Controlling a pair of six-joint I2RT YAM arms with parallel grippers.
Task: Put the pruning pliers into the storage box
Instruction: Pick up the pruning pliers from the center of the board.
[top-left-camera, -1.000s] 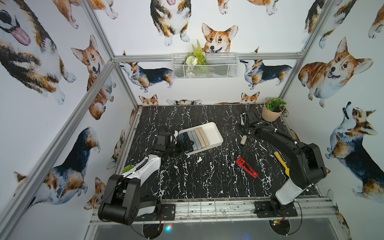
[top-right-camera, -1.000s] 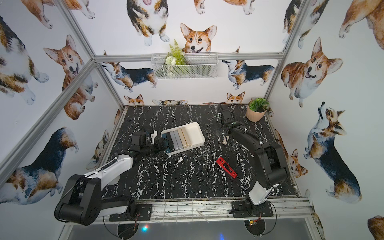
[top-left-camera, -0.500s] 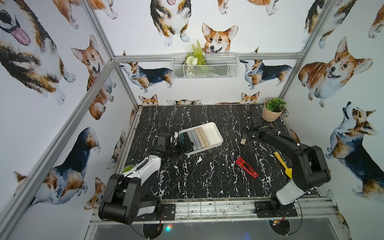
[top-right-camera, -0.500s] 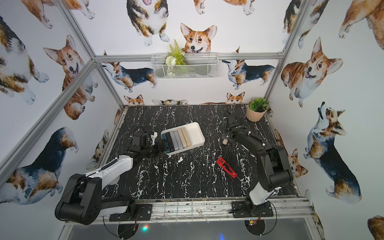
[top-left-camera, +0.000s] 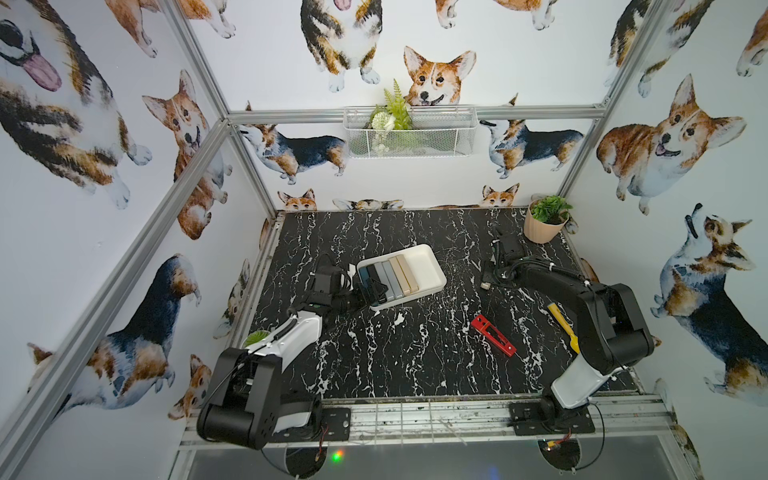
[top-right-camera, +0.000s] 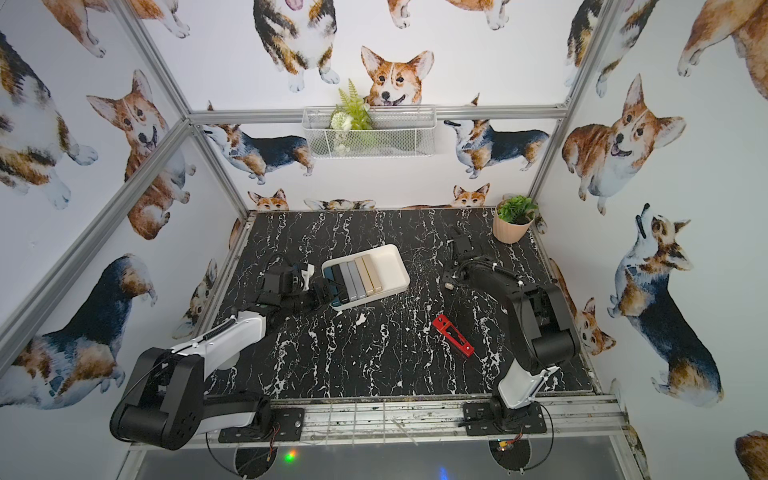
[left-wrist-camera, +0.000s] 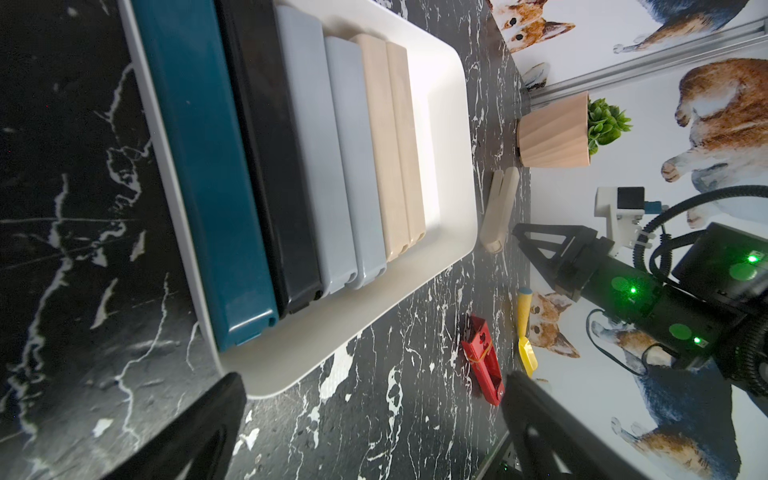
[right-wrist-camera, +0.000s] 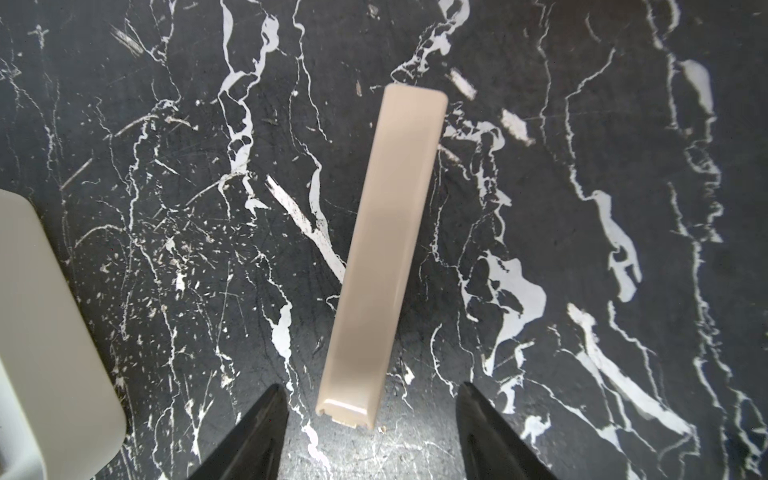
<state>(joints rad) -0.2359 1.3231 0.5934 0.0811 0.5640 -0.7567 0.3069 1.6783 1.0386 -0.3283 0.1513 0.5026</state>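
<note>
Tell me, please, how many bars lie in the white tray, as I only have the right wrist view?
Observer: Six bars lie side by side in the tray: teal, black, two grey, two beige.
Operator: Is any left out besides the beige bar by the right gripper?
Observer: No, but a red tool lies on the table, well apart from the tray.
Operator: And the left gripper?
Observer: It is open, at the tray's teal side.

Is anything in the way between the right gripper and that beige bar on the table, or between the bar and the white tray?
Nothing visible. The right gripper hangs over the beige bar with open jaws either side of its end, and only bare table lies between it and the tray.
</note>
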